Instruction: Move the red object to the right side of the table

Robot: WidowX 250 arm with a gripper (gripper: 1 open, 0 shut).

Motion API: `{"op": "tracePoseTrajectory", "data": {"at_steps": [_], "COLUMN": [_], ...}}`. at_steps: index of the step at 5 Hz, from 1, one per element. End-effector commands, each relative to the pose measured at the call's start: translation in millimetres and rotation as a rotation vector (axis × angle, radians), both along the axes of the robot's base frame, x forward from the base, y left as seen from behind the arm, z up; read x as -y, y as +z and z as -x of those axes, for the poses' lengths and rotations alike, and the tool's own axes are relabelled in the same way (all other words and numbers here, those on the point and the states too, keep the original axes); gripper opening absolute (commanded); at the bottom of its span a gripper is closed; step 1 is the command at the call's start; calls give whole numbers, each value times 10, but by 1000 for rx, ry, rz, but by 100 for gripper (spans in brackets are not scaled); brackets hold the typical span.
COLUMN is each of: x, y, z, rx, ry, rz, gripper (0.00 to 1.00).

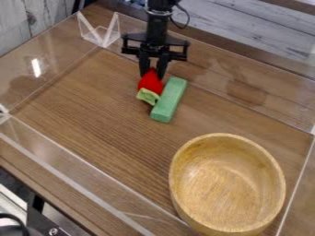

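The red object, a small toy strawberry with its green cap pointing toward me, sits on the table in the far middle. My gripper comes down on it from above, its black fingers shut on the strawberry's upper part. The strawberry's right side touches a long green block that lies at a slant.
A round wooden bowl stands at the near right. Low clear acrylic walls border the table on all sides. A folded clear piece stands at the far left corner.
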State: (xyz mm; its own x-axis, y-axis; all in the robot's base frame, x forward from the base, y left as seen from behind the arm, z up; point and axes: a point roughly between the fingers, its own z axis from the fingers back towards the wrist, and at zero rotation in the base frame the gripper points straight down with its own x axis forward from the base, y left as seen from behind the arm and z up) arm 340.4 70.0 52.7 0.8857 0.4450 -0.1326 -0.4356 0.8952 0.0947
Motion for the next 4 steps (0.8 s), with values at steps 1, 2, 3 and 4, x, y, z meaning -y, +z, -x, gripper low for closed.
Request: {"op": "tracePoseTrajectory", "data": {"at_steps": [1,2,3,4], "x": [37,24,33,-37], "y": [397,453,467,438], "z": [13,59,124,204], "rx": [63,47,23,5], "ry": [-67,-85,-108,-187], "rz": [-8,0,5,14], "gripper": [0,0,0,0]}}
